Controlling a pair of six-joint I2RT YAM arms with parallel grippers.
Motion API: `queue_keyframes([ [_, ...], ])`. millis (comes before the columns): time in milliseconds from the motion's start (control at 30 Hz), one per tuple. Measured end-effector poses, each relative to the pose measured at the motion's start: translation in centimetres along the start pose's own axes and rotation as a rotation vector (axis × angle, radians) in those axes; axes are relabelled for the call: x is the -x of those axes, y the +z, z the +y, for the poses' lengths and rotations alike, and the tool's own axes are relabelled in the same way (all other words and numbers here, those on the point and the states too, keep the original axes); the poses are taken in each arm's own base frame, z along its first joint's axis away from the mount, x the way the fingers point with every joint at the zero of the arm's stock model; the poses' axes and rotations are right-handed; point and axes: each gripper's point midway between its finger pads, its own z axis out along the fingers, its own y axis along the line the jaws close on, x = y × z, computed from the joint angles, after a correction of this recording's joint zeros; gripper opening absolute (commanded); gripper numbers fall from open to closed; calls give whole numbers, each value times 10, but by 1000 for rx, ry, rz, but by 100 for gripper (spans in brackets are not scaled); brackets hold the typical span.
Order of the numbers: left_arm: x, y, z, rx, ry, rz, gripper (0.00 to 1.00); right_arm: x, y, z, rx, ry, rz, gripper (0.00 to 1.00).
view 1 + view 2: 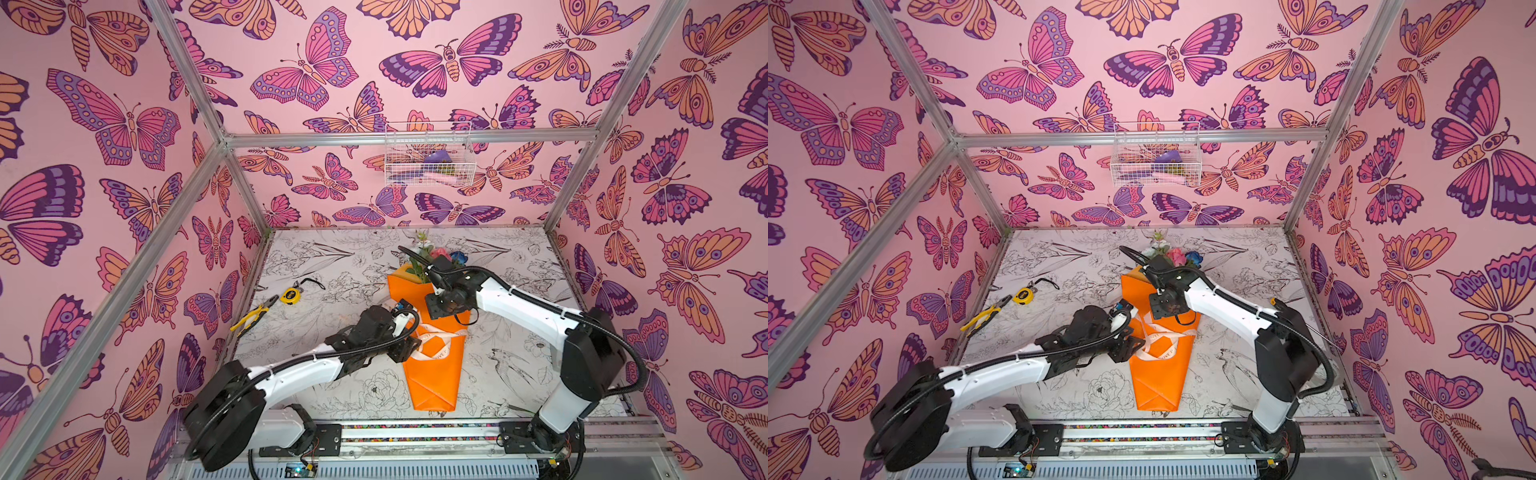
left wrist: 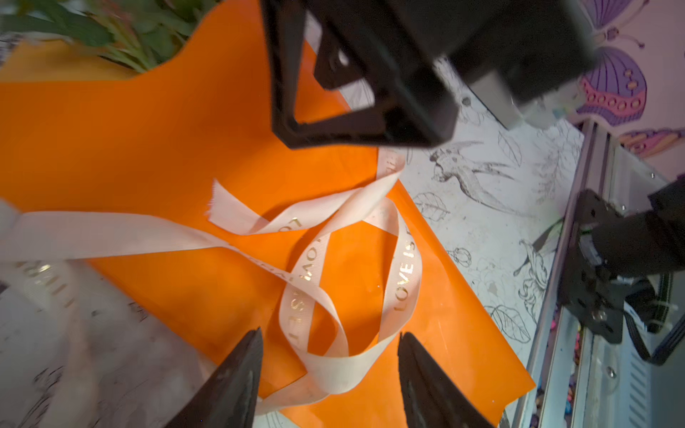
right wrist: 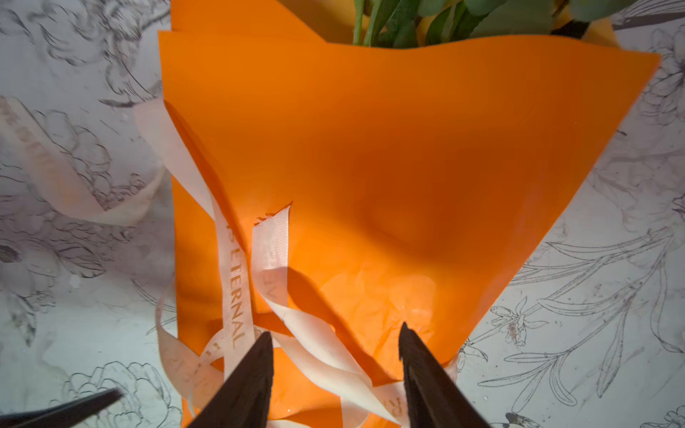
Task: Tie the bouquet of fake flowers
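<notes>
Though loose, ribbon (image 2: 407, 281) across bouquet (image 2: 148, 148)

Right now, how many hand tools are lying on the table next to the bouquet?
2. Yellow-handled pliers lie near the left edge of the table, and a yellow tape measure sits just past their tips. Others could be hidden from view.

Smooth, faintly glossy orange paper wraps the bouquet of fake flowers (image 3: 407, 148), and the ribbon (image 2: 404, 281) on it is ribbed woven cloth with gold metallic lettering. The printed tabletop (image 1: 332, 270) looks matt and scuffed, the enclosure's rails (image 1: 311, 139) brushed metal
</notes>
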Motion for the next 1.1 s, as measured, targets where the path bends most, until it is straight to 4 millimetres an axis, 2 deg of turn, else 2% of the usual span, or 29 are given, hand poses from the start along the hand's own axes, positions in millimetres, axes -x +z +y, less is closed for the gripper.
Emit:
queue_keyframes([
  [100, 10, -17, 24, 83, -115, -88, 65, -6, 11, 6, -25, -65, 41, 57],
  [267, 16, -35, 82, 222, -372, -179, 68, -12, 16, 19, -60, -175, 66, 57],
  [433, 6, -45, 129, 323, -597, -211, 70, -20, 18, 25, -75, -242, 83, 59],
  [533, -9, -42, 149, 365, -709, -188, 70, -24, 22, 27, -85, -267, 98, 59],
  [633, -27, -34, 160, 384, -783, -140, 68, -29, 29, 25, -110, -290, 121, 59],
  [733, -44, -25, 161, 384, -828, -82, 66, -32, 36, 23, -130, -299, 139, 59],
  [967, -57, -25, 160, 406, -871, -34, 67, -33, 45, 25, -134, -309, 153, 55],
  [1033, -61, -28, 163, 438, -884, -12, 68, -31, 48, 26, -134, -312, 153, 51],
  [1100, -62, -30, 165, 466, -892, 3, 67, -31, 52, 27, -137, -320, 157, 42],
])
